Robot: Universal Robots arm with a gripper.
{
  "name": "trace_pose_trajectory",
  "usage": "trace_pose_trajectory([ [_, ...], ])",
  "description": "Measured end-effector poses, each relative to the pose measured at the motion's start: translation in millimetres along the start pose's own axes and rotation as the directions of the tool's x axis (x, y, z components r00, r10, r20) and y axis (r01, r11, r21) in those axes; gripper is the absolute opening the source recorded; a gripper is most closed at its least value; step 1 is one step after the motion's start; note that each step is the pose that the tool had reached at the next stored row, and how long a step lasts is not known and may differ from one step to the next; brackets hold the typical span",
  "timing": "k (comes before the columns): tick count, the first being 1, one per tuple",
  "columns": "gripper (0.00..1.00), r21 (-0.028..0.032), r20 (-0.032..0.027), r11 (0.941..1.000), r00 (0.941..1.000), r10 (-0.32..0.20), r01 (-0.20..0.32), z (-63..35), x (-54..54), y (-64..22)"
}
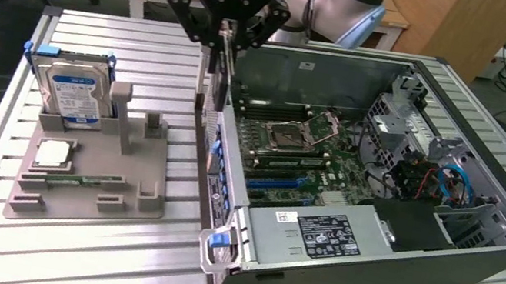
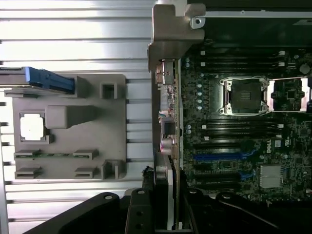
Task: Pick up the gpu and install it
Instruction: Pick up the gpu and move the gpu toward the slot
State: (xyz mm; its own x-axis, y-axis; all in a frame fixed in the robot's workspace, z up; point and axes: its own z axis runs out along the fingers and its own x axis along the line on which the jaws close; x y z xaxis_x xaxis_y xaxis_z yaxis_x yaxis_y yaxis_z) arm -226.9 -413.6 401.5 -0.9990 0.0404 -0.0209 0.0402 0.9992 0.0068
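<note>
Grip comes first: the black two-finger gripper point(image 1: 222, 44) at the upper centre of the exterior view is clamped on the gpu point(image 1: 212, 84), a thin flat card with a green circuit board and a silver metal end bracket. The card hangs straight below the jaws, its long axis roughly level and its edge towards the camera. Its lower edge is just beside the left wall of the open dark grey computer case point(image 1: 487, 230).

In the wrist view the gpu point(image 2: 167, 97) runs away from the gripper point(image 2: 165, 207), bracket end farthest, alongside the green motherboard point(image 2: 243, 126). The blue expansion slots point(image 2: 217, 157) appear to lie crosswise to the card. In the exterior view they sit lower and to the right of it point(image 1: 272, 183).
</note>
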Motion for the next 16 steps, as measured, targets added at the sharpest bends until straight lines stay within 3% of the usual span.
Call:
trace_pose_trajectory([
  [16,0.28,0.0000,0.0001,1.0000,1.0000,0.000,0.000,1.7,-67.6,2.7],
])
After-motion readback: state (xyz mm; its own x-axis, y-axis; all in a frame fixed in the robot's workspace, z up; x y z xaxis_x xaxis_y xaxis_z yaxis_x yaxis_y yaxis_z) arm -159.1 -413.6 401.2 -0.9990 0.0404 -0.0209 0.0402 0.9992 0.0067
